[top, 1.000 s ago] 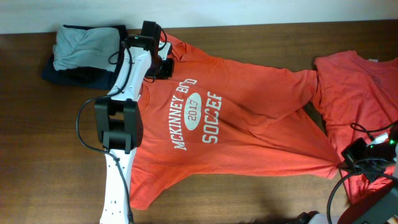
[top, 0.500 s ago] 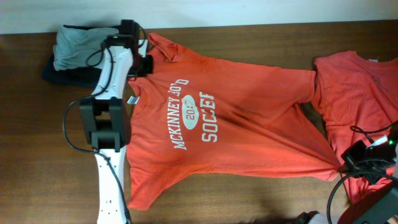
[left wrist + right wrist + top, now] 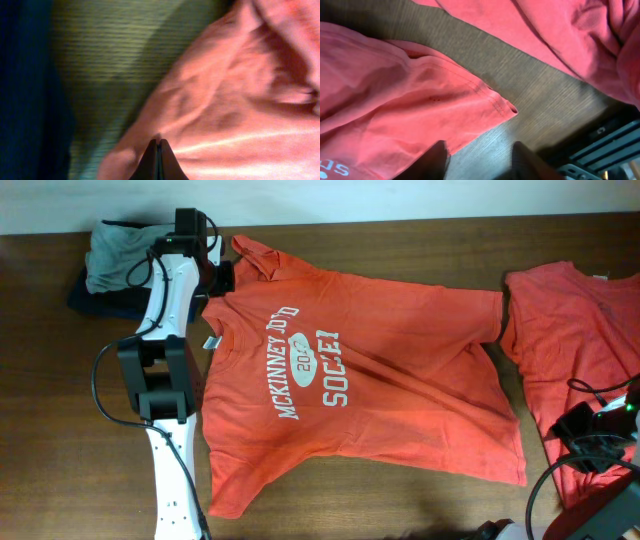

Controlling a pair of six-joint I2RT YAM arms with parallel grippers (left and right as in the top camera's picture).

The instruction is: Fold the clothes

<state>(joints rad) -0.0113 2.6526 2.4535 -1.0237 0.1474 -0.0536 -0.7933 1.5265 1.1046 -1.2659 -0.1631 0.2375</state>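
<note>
Now my L gripper (image 3: 159, 150) is clenched on the shirt (image 3: 380, 380) shoulder edge. My R gripper (image 3: 482, 167) has jaws apart, empty, w/ the hem corner free just ahead. Shirt lies print-up across table (image 3: 400, 515). To flatten well, I'd hold L pinch firm, pull slow, grab hem w/ R. Print: "McKinney Boyd… Soccer", yr creased.

Two orange-red T-shirts (image 3: 400, 390); one grey-and-navy clothes pile (image 3: 125, 255); two robot arms (image 3: 175, 330).

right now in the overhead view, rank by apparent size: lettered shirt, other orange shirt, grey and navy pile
1. lettered shirt
2. other orange shirt, though the frame edge cuts it off
3. grey and navy pile
</note>
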